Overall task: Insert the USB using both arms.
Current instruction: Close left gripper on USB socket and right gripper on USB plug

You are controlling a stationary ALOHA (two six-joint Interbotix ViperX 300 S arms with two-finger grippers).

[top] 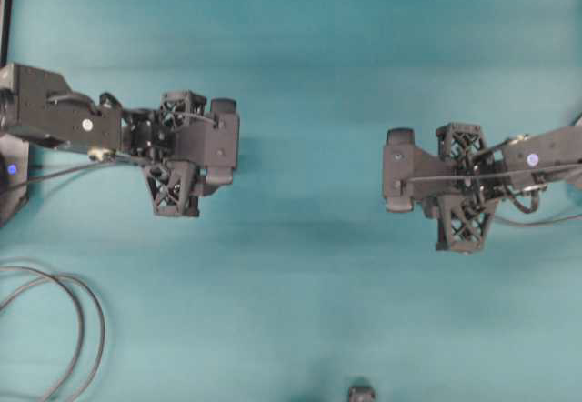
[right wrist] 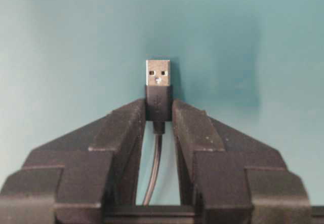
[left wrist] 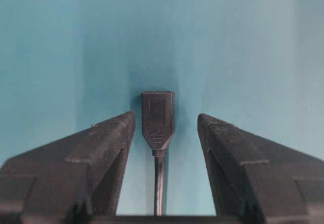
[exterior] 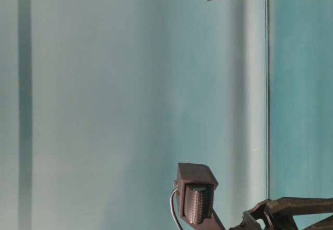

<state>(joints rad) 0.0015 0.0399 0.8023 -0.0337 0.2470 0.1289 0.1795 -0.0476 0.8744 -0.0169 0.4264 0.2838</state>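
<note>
Right fingers (right wrist: 195, 127): I see both pads pressed against the dark body of the USB plug (right wrist: 158, 84), silvery tip poking out just beyond them.
Left fingers (left wrist: 109, 143): spread apart; socket end (left wrist: 158, 117) lies between them, touching neither.
Cables: each trails back between its fingers.
Tabletop (top: 300, 75): teal.
</note>
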